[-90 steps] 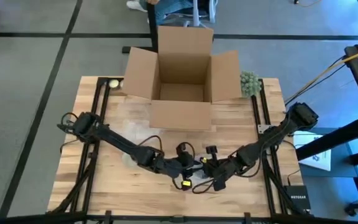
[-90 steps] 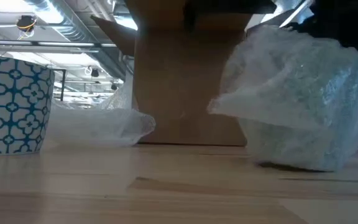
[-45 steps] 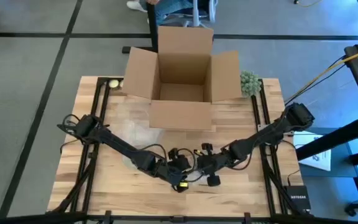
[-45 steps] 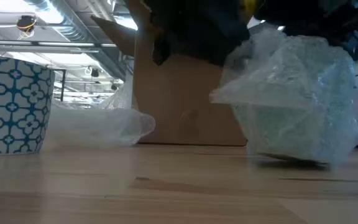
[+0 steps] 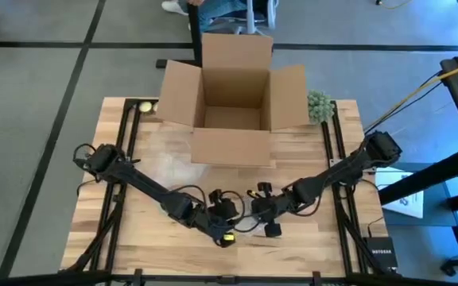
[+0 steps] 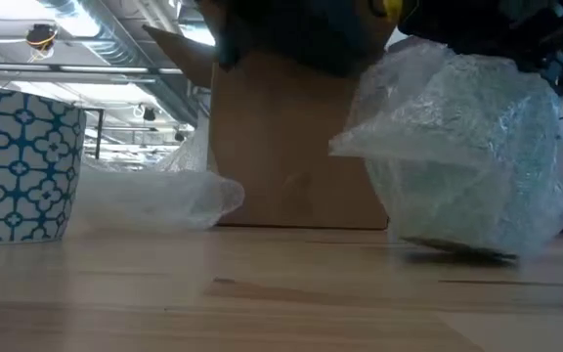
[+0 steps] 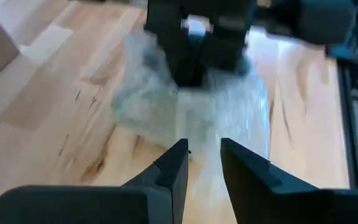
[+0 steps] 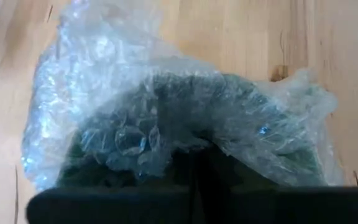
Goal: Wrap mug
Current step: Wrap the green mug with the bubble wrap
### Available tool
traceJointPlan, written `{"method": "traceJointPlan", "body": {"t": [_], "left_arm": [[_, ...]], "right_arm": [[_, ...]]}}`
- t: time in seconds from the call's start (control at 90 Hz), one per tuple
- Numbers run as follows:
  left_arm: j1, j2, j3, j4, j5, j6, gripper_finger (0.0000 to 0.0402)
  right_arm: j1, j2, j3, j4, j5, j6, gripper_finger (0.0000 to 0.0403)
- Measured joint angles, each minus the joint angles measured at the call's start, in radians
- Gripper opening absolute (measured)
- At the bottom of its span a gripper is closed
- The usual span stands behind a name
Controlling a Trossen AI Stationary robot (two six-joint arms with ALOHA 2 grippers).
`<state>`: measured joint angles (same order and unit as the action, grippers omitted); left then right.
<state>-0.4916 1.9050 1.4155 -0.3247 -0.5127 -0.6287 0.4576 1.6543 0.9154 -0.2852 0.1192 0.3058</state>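
- We've got the mug (image 6: pixel 467 161) bundled in bubble wrap (image 8: pixel 166 106) at the near middle of the table (image 5: pixel 308 238), just off the wood by the look of the low view, so we'd call the wrapping nearly done.
- Right gripper (image 8: pixel 194 171): fingers pressed together on the wrap at the top of the bundle, pinching it.
- Left gripper (image 7: pixel 202 163): fingers slightly apart, nothing between them, hovering just beside the bundle on its left.
- What could go wrong: the hold is on wrap only, not on the mug, so we think the film could slip or unfold and drop it. The loose flap sticking out to the left could spring open if the left gripper misses it.
- The high view hides the bundle under both arms; the low view shows its shape, plus a blue patterned cup (image 6: pixel 22 161) and a spare sheet (image 6: pixel 154 200) on the left.
- The high and low views show the open cardboard box (image 5: pixel 230 103) at the far side.
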Motion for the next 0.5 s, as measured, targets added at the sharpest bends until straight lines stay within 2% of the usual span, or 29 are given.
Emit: {"method": "traceJointPlan", "body": {"t": [0.089, 0.2, 0.356, 0.5], "left_arm": [[-0.013, 0.007, -0.004, -0.012, 0.000, -0.018, 0.0078], [-0.018, 0.051, -0.018, 0.084, 0.002, -0.018, 0.0078], [-0.006, 0.089, -0.019, 0.281, -0.003, 0.089, 0.0078], [0.019, 0.091, -0.018, 0.356, -0.004, 0.148, 0.0078]], "right_arm": [[0.000, 0.000, 0.000, 0.000, 0.000, 0.000, 0.0000], [0.000, 0.000, -0.001, 0.000, 0.000, -0.010, 0.0000], [0.000, 0.001, -0.001, -0.001, 0.001, -0.022, 0.0000], [0.000, 0.001, -0.001, -0.003, 0.001, -0.023, 0.0000]]}}
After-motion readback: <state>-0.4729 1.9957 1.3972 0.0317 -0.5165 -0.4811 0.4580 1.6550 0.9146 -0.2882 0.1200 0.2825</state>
